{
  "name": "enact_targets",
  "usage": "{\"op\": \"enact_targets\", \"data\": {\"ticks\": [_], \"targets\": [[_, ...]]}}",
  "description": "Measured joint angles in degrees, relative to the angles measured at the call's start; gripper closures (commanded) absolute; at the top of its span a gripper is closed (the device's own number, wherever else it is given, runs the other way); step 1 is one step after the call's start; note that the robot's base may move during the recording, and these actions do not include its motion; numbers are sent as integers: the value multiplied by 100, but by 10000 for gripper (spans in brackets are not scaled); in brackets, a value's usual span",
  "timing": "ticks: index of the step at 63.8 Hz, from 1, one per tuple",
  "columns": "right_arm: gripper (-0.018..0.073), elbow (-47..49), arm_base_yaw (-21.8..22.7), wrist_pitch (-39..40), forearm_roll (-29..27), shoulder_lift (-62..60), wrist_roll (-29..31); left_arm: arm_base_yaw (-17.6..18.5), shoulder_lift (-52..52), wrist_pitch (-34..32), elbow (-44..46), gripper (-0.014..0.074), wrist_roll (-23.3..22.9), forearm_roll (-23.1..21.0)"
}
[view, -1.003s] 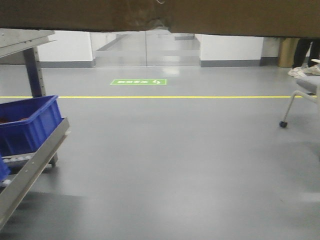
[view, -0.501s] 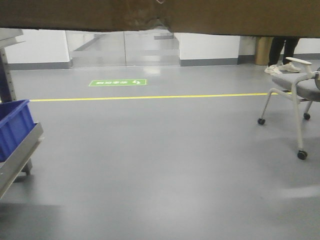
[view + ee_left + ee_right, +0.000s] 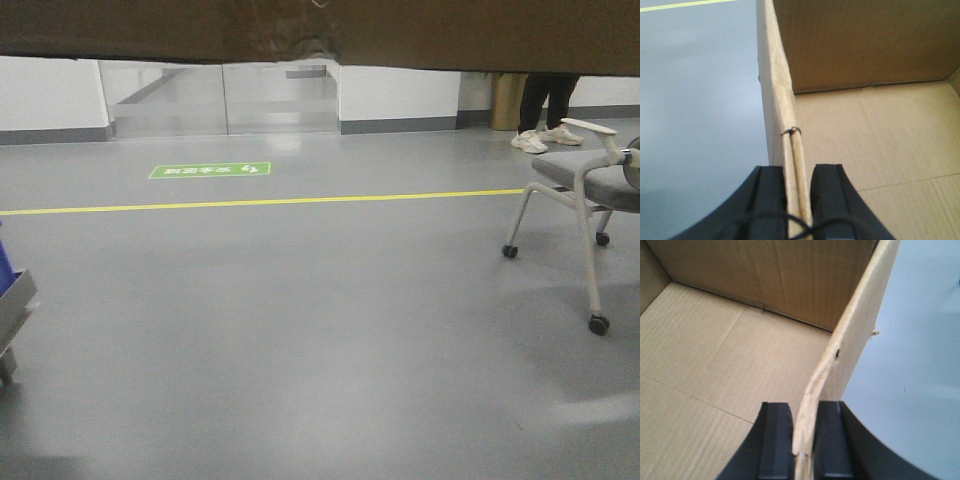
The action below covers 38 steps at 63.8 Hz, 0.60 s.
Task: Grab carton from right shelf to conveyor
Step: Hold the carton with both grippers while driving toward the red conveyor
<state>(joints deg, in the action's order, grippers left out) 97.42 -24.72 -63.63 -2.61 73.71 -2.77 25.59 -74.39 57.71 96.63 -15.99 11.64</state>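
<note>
The brown carton (image 3: 420,30) is held up off the floor, and its underside fills the top of the front view. My left gripper (image 3: 798,197) is shut on the carton's left wall (image 3: 775,90), one black finger (image 3: 771,200) outside and one inside. My right gripper (image 3: 804,440) is shut on the carton's right wall (image 3: 860,325) in the same way. Both wrist views look down into the carton's bare inside (image 3: 880,140) (image 3: 715,365). Only a corner of the steel shelf (image 3: 14,298) shows at the far left edge. The conveyor is out of view.
A grey wheeled chair (image 3: 585,190) stands at the right on the grey floor. A person's legs (image 3: 545,105) are by the back wall. A yellow line (image 3: 260,202) and a green floor sign (image 3: 210,170) lie ahead. A sliver of blue bin (image 3: 3,262) sits on the shelf.
The front view has swung right: the shelf and blue bin slid almost off the left edge, and the chair came further into view. Both grippers still hold the carton.
</note>
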Motion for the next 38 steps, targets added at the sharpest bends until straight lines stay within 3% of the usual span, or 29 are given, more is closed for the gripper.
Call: {"op": "enact_targets", "data": {"ticks": [38], "targets": [[628, 0, 0, 5, -20, 0, 0, 0, 0, 0, 0, 615, 0, 0]]}}
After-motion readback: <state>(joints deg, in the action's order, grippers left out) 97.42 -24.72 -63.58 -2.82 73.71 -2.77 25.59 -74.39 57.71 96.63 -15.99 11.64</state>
